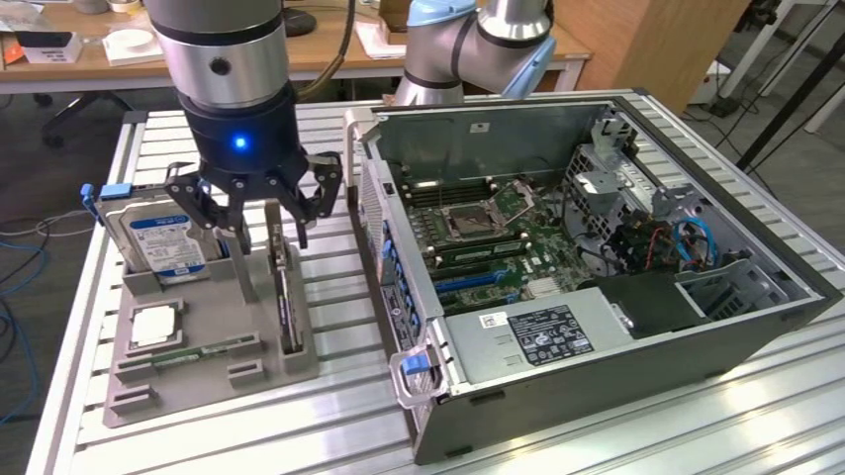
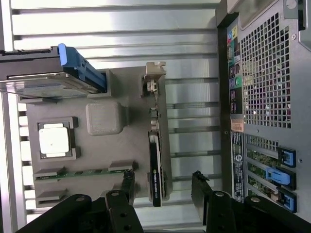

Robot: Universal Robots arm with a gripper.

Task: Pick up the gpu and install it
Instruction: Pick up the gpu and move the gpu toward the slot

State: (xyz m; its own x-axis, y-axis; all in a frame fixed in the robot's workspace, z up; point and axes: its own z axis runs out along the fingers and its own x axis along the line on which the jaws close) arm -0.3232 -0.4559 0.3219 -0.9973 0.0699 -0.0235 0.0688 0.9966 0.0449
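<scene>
Tool spread wide abv gpu

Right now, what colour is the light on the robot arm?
The light is blue, clearest in the exterior view.

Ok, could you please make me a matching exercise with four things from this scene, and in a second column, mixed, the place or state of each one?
Things:
1. gpu
2. hard drive
3. claw
4. computer case

Place or state:
A. lies on its side, open at the top
B. open, just above the gray holder
C. dark and thin, standing on its edge in a slot
D. silver, with a blue and white label

Pairs: 1-C, 2-D, 3-B, 4-A
</scene>
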